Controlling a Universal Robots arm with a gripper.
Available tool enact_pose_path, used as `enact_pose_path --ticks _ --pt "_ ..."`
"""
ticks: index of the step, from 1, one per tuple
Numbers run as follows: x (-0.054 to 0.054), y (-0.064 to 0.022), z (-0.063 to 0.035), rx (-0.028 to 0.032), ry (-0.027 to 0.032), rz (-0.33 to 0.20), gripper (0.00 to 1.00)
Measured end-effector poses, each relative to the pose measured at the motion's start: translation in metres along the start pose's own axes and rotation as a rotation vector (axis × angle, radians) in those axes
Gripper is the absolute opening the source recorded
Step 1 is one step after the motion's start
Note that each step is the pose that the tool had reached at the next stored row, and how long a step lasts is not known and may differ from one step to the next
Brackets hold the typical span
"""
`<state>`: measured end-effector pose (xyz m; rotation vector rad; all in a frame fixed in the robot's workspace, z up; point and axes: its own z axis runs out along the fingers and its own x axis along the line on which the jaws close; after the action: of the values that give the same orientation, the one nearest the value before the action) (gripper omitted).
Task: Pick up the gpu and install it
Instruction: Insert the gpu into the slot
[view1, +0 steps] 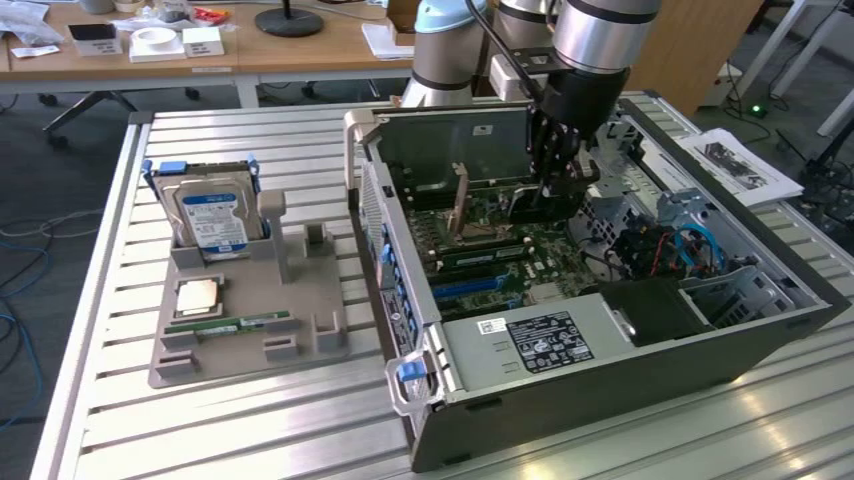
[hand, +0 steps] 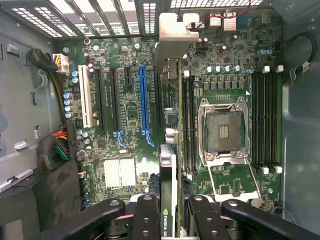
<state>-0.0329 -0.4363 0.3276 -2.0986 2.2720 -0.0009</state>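
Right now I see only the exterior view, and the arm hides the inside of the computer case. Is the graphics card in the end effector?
Observer: Yes. In the wrist view the end effector grips the graphics card edge-on, with a finger on each side.
Operator: Where is it over the board?
Observer: Between the blue slot and the processor socket, running parallel to both.
Operator: Which way does its metal end face?
Observer: The silver bracket is at the end away from the fingers, next to the vented wall of the case.
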Motion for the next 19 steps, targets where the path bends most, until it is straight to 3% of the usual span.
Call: enact_pose_path --ticks 10,19 --pt "0.0005 0.0065 -0.0002 0.0021 -0.0001 0.000 0.27" --pt "0.0006 0.0066 0.0017 0.0021 -0.0002 0.000 0.27"
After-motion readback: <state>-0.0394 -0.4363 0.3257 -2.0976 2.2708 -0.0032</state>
